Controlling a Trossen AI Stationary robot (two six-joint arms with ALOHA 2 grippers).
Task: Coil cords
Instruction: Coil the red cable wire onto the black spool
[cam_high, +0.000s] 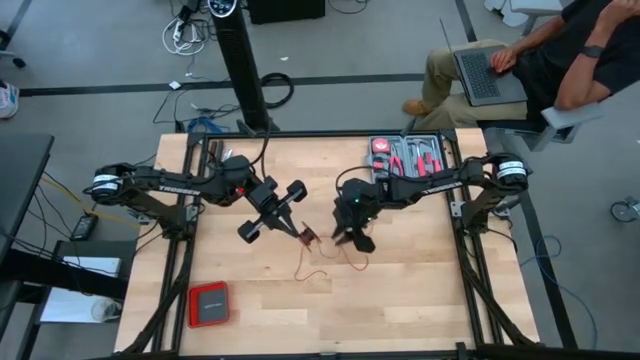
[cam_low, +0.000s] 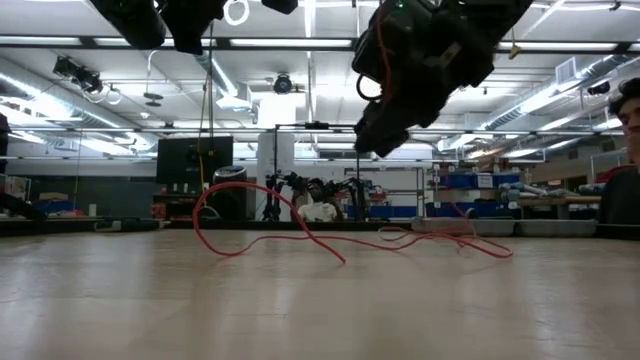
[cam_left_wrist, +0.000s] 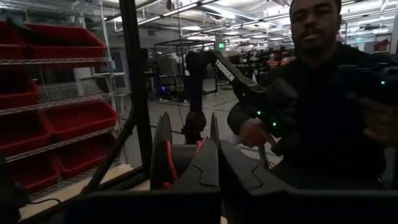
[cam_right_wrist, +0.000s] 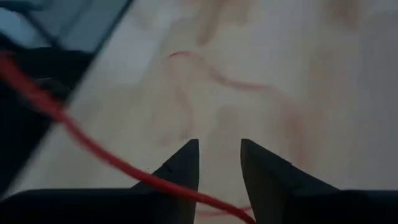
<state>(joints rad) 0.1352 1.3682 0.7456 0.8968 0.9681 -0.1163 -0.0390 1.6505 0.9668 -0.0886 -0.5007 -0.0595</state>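
Observation:
The cord is one thin red wire. Part of it is wound on a small spool at my left gripper (cam_high: 298, 228), which is shut on the spool's rim above the table's middle. From there it hangs to the table and trails in loose loops (cam_high: 318, 262) across the wood (cam_low: 300, 228). My right gripper (cam_high: 356, 238) hovers just right of the left one, slanting down, its fingers open (cam_right_wrist: 219, 160) over the loose loops. A blurred red strand (cam_right_wrist: 93, 146) crosses in front of its fingers. My left gripper is shut on the rim of the spool, and the red cord beside one finger is wound between the spool's two discs. The fingers point about level toward the table's near right. The rest hangs slack to the table (cam_low: 205, 200). My right gripper: the red strand crosses its fingers low in the right wrist view (cam_right_wrist: 205, 198); whether it touches them I cannot tell.
A grey tool tray (cam_high: 408, 158) with red-handled tools sits at the far right behind my right arm. A flat red box (cam_high: 209, 303) lies at the near left. A person with a laptop (cam_high: 480, 72) sits beyond the far right corner.

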